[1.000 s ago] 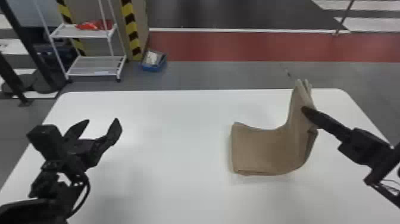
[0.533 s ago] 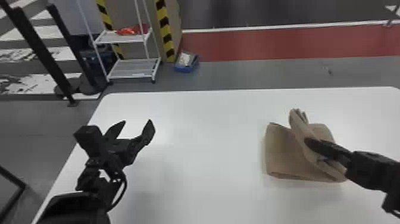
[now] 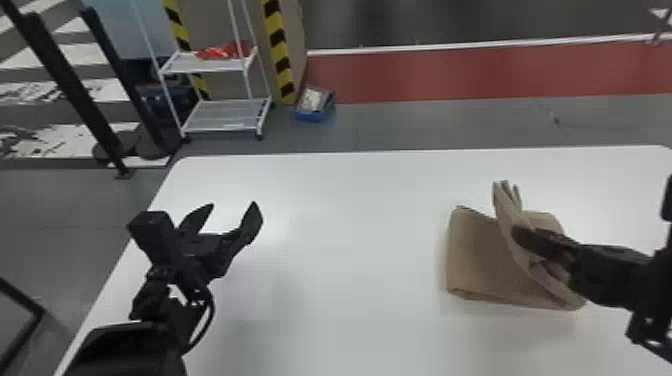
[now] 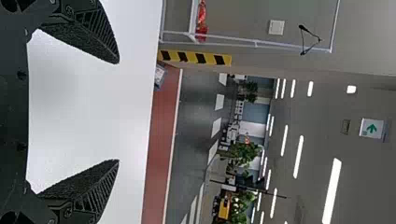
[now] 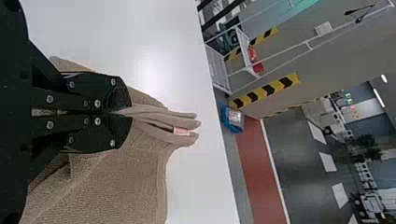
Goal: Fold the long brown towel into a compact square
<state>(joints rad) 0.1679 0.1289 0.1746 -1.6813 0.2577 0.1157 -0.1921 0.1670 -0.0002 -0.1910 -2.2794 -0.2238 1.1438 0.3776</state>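
Towel (image 3: 477, 260) mid-fold, right gripper (image 5: 127, 113) clamped on its raised flap (image 3: 509, 212), left gripper (image 3: 232, 205) spread; next, likely, lay it leftward.

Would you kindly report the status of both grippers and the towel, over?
Right gripper shut on raised layers of towel. Left gripper open, empty, over left side of table. Towel part-folded on table. No obstacle seen beside it.
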